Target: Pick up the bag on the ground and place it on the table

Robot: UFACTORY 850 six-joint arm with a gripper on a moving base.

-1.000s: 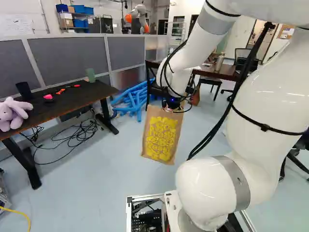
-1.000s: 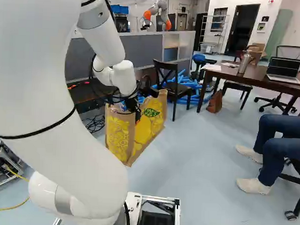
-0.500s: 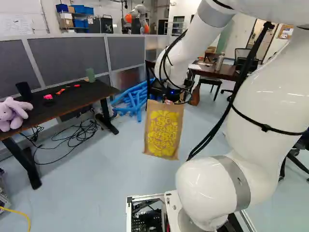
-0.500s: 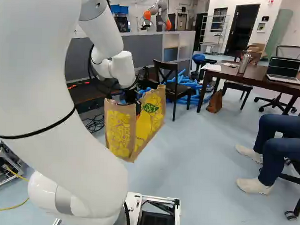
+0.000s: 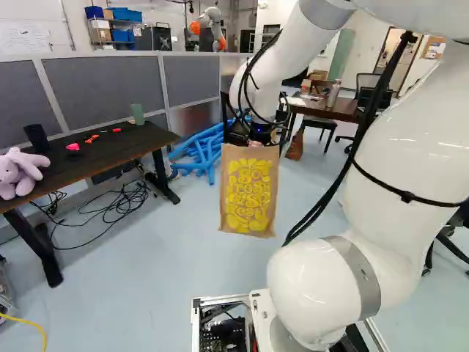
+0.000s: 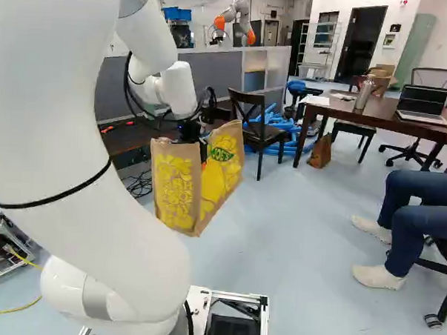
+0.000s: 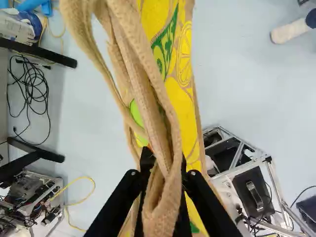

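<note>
In the right base view, my gripper hangs at the end of the arm, at the top of the tan bag with yellow print. The wrist view has the gripper shut on the bag's woven handles, which loop up between its two fingers. The bag hangs upright above the floor, in front of the arm in the left base view. A black table stands at the left of that view. A dark brown table stands at the right of the right base view.
A black chair and blue foam tubes are beyond the bag. A purple plush and small items sit on the black table. A laptop and bottle are on the brown table. Another robot stands far behind.
The arm has lifted the held bag a little, and the bag hangs straighter. In the right base view it has also shifted slightly left. The base has not moved.
</note>
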